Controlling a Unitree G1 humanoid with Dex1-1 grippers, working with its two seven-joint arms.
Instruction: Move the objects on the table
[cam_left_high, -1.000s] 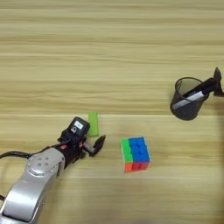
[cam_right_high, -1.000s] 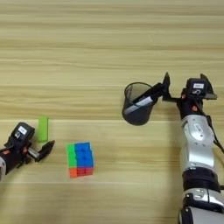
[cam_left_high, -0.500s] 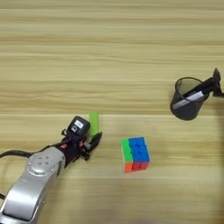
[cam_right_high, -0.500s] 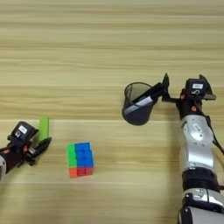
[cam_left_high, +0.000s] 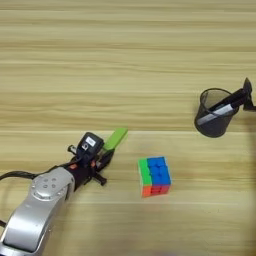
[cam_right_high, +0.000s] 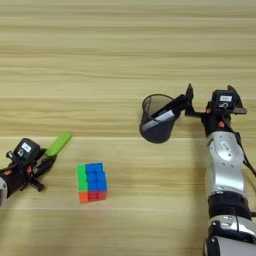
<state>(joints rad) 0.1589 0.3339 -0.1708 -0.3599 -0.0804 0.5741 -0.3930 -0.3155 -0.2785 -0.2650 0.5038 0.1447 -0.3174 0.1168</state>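
Light wood-grain tabletop (cam_left_high: 125, 60) seen from above, with your two arms entering from the lower corners. Your left gripper (cam_left_high: 104, 161) lies low at the left of the scene, its two black fingers clenched on the near end of the small flat bright-green block (cam_left_high: 115, 138); the block rises tilted from the fingers, its far end pointing up and to the right. Just right of that gripper, apart from it and flat on the tabletop, sits the multicoloured 3x3 puzzle cube (cam_left_high: 154, 176), showing a blue top, a green left face and an orange-red front edge. Well apart, at the right, stands the black mesh pen cup (cam_right_high: 159, 119), upright, with a black-and-silver marker (cam_right_high: 162, 115) leaning across its mouth toward the right. Your right gripper (cam_right_high: 207, 105) is at the cup's right side: one black finger (cam_right_high: 189, 94) touches the rim where the marker's upper end leans, while the other finger stands further right, clear of the cup, so the fingers are spread wide and nothing is pinched between them. The right forearm runs down the right edge of the right eye view; the left eye view shows only that gripper's fingertip beside the cup.
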